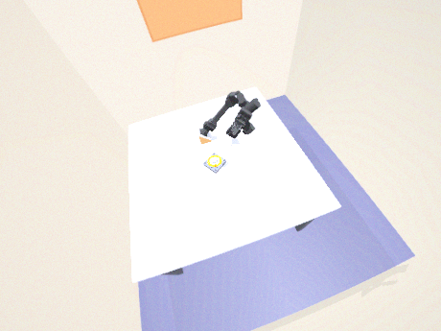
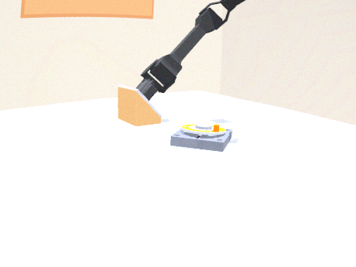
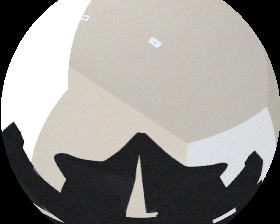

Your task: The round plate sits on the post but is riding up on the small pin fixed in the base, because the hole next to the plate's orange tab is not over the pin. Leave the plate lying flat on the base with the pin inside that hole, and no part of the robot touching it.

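The round plate (image 1: 214, 161) has a yellow rim and sits on a grey square base (image 1: 215, 164) near the middle of the white table. In the exterior view the plate (image 2: 201, 128) looks slightly tilted on the base (image 2: 201, 138), with its orange tab (image 2: 216, 128) on the right side. The pin and the hole are too small to see. My gripper (image 1: 234, 133) is raised well above the table, behind and to the right of the base and far from the plate. In the wrist view the fingers are shut on nothing and face the walls.
An orange wedge (image 2: 135, 107) stands at the foot of the arm, just behind and to the left of the base. An orange panel (image 1: 187, 4) hangs on the back wall. The table edges drop to a blue floor mat (image 1: 336, 194).
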Action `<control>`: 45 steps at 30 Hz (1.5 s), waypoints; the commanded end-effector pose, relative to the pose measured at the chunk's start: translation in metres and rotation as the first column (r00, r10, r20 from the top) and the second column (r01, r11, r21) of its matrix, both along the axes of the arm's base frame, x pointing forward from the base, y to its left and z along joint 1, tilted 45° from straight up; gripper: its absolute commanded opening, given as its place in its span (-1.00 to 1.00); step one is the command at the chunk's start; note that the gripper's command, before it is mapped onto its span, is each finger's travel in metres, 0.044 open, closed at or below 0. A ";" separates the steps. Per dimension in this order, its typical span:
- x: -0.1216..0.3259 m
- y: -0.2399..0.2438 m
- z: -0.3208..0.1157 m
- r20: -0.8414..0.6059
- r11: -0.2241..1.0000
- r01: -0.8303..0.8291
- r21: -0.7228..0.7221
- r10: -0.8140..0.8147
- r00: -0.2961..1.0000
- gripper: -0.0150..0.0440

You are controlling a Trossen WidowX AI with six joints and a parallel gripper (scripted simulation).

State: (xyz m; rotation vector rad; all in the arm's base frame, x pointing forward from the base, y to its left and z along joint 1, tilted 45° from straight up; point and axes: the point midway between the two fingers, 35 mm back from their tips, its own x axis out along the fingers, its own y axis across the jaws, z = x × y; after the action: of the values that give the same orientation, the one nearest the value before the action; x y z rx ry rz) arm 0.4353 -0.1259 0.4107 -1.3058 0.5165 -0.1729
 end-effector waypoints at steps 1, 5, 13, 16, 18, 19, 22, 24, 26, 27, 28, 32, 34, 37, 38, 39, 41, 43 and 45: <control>0.014 0.015 -0.075 -0.164 0.978 -0.057 0.200 0.091 0.982 -0.49; 0.012 0.032 -0.136 -0.292 0.920 -0.045 0.389 0.169 0.941 -0.49; -0.025 0.078 -0.248 -0.525 0.662 0.203 0.722 0.333 0.783 -0.49; -0.045 0.095 -0.277 -0.586 0.538 0.342 0.770 0.385 0.713 -0.49; -0.071 0.115 -0.303 -0.645 0.376 0.524 0.765 0.445 0.622 -0.49; -0.082 0.124 -0.311 -0.664 0.307 0.597 0.741 0.469 0.583 -0.49; -0.118 0.150 -0.329 -0.709 0.067 0.823 0.565 0.551 0.441 -0.49; -0.121 0.152 -0.332 -0.712 0.037 0.846 0.532 0.561 0.423 -0.49; -0.121 0.152 -0.333 -0.712 0.036 0.847 0.530 0.561 0.422 -0.49; -0.121 0.152 -0.333 -0.712 0.036 0.847 0.530 0.561 0.422 -0.49; -0.121 0.152 -0.333 -0.712 0.036 0.847 0.530 0.561 0.422 -0.49; -0.120 0.151 -0.333 -0.712 0.036 0.847 0.530 0.561 0.422 -0.49; -0.120 0.151 -0.333 -0.712 0.036 0.847 0.530 0.561 0.422 -0.49; -0.120 0.152 -0.334 -0.712 0.036 0.847 0.530 0.561 0.422 -0.49; -0.120 0.153 -0.335 -0.712 0.036 0.847 0.530 0.561 0.422 -0.49; -0.120 0.155 -0.338 -0.712 0.036 0.847 0.530 0.561 0.422 -0.49; -0.120 0.162 -0.344 -0.712 0.036 0.847 0.531 0.561 0.422 -0.49; -0.121 0.169 -0.352 -0.712 0.036 0.847 0.531 0.561 0.423 -0.49; -0.122 0.176 -0.359 -0.711 0.035 0.847 0.531 0.562 0.423 -0.49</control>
State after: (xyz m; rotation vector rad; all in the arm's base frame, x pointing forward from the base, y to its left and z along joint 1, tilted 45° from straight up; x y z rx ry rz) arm 0.3171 0.0369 0.0651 0.4656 1.4674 0.7304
